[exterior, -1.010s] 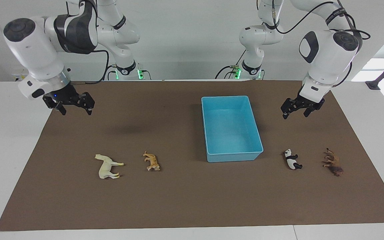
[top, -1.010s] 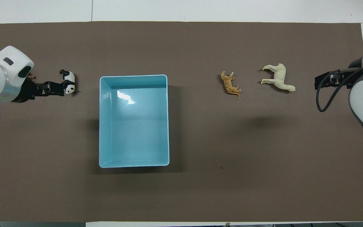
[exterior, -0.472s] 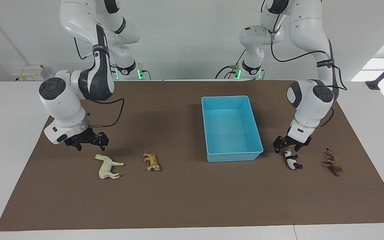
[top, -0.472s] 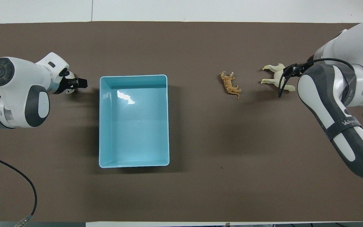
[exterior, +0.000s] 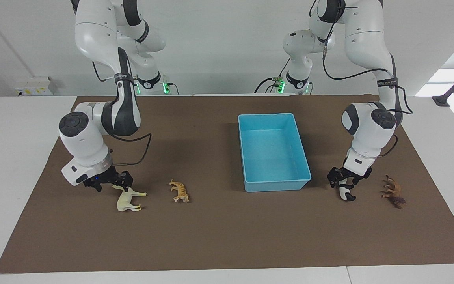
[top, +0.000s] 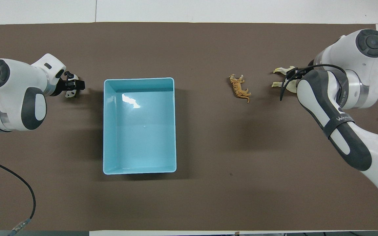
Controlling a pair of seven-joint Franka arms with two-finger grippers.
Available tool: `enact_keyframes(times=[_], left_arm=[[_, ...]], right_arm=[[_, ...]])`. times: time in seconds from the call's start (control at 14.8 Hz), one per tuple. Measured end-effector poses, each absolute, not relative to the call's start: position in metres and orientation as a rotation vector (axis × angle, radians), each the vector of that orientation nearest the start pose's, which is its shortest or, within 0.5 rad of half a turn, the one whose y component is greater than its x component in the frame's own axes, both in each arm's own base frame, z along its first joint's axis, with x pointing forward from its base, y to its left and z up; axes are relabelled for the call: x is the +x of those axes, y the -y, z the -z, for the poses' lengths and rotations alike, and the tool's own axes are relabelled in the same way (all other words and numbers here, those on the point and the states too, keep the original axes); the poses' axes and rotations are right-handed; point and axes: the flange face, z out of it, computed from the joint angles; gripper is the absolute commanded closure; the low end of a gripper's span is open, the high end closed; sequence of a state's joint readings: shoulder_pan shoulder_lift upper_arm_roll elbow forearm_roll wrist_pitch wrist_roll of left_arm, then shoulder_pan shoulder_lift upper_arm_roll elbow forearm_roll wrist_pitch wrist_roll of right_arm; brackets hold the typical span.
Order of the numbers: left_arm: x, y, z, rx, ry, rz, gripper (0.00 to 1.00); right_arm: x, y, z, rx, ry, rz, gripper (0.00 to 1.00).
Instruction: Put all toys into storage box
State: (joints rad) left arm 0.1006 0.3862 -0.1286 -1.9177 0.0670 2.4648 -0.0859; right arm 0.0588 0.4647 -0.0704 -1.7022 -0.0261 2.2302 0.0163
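Observation:
The light blue storage box [exterior: 276, 184] stands empty on the brown mat; it also shows in the overhead view [top: 139, 171]. The white horse [exterior: 126, 199] and orange tiger [exterior: 179, 191] lie toward the right arm's end. The panda [exterior: 345, 193] and brown lion [exterior: 394, 193] lie toward the left arm's end. My right gripper [exterior: 110, 182] is open, low over the horse's head end. My left gripper [exterior: 344, 180] is open, low over the panda with its fingers on either side. In the overhead view the tiger [top: 240, 88], the horse's legs [top: 279, 84] and the panda's head [top: 70, 95] show; the lion is hidden under the left arm.
The brown mat [exterior: 227, 236] covers most of the white table. All four toys lie in a row about level with the box's wall farthest from the robots. The tiger lies between the horse and the box.
Both arms have come down from high over the mat. The right gripper moved to the horse and the left gripper to the panda. No toy has moved.

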Motion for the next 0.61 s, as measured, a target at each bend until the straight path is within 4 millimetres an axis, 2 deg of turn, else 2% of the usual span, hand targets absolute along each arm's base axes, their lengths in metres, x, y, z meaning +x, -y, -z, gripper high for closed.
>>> enact_keyframes(times=[0.07,0.27,0.34,0.47,0.61], left_arm=[[0.640,0.014,-0.307,-3.143,0.034,0.254,0.00],[0.639,0.015,-0.301,-3.145,0.032,0.239,0.80],[0.639,0.015,-0.300,-3.146,0.036,0.236,0.93],[0.639,0.014,-0.300,-3.146,0.046,0.225,1.00],[0.641,0.014,-0.305,-3.146,0.065,0.202,1.00]], right_arm=[[0.674,0.002,-0.327,-3.192,-0.002,0.094,0.00],[0.676,-0.005,-0.315,-3.190,0.016,0.093,0.00],[0.676,-0.007,-0.311,-3.190,0.020,0.095,0.00],[0.677,-0.011,-0.306,-3.191,0.030,0.091,0.00],[0.677,-0.012,-0.306,-3.191,0.034,0.093,0.00]])
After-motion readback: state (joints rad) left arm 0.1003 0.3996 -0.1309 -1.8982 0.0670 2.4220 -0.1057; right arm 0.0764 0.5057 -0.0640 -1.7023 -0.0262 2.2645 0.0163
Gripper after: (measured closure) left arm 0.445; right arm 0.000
